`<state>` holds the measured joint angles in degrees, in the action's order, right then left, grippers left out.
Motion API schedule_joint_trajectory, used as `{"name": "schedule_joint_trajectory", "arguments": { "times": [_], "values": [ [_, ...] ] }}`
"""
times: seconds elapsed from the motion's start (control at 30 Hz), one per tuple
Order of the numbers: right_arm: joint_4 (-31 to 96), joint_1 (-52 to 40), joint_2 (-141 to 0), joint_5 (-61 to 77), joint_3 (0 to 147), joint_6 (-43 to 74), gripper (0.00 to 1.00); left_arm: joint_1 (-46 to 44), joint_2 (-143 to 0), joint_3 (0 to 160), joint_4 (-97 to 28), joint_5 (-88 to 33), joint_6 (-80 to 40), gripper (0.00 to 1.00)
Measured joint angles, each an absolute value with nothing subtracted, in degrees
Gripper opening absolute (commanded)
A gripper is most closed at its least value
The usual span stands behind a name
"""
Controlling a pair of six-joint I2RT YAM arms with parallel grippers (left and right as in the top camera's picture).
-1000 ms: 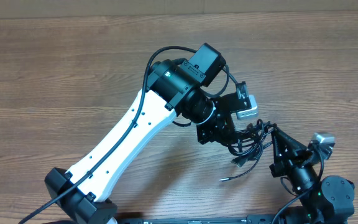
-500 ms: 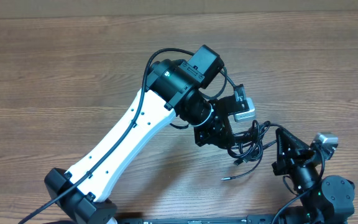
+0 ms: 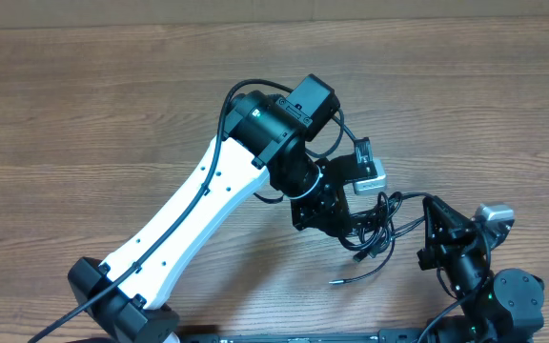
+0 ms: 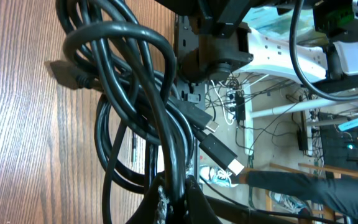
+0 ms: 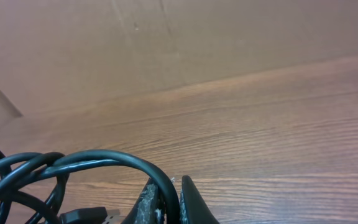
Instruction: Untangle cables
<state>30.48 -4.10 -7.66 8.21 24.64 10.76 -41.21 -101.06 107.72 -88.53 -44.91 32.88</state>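
Left arm (image 3: 198,205): white-shelled link slants up from the lower left toward the cables (image 3: 377,227); black wrist (image 3: 298,167) bends down over their left side
Left tool (image 4: 174,190): fingers pinched together on a bunch of strands at the left of the cables; no gap shows between them
Right arm (image 3: 467,267): black, low at the lower right of the cables; points up and left at them
Right tool (image 5: 170,198): fingers pressed tight on one strand at the right edge of the cables
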Motion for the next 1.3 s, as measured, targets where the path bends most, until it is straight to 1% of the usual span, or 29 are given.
{"name": "schedule_joint_trajectory", "arguments": {
  "times": [0.17, 0.47, 0.9, 1.1, 1.3],
  "values": [
    [28.0, -3.6, -7.7, 11.8, 24.6, 8.3, 0.04, -41.1, -101.1, 107.7, -88.9, -44.8, 33.2, 0.04],
    [27.9, -3.4, -7.7, 16.7, 24.6, 4.2, 0.04, -40.8, -101.0, 107.7, -89.0, -44.6, 33.2, 0.04],
    [25.6, -2.9, -7.7, 26.8, 24.6, -1.4, 0.04, -40.7, -101.0, 107.7, -80.7, -43.9, 33.2, 0.04],
    [25.7, -2.9, -7.7, 27.7, 24.6, -2.7, 0.04, -40.7, -101.0, 107.7, -78.9, -45.5, 33.2, 0.04],
    [28.4, -2.9, -7.7, 22.7, 24.6, -3.0, 0.04, -40.5, -101.0, 107.7, -78.7, -48.8, 33.2, 0.04]
  ]
}}
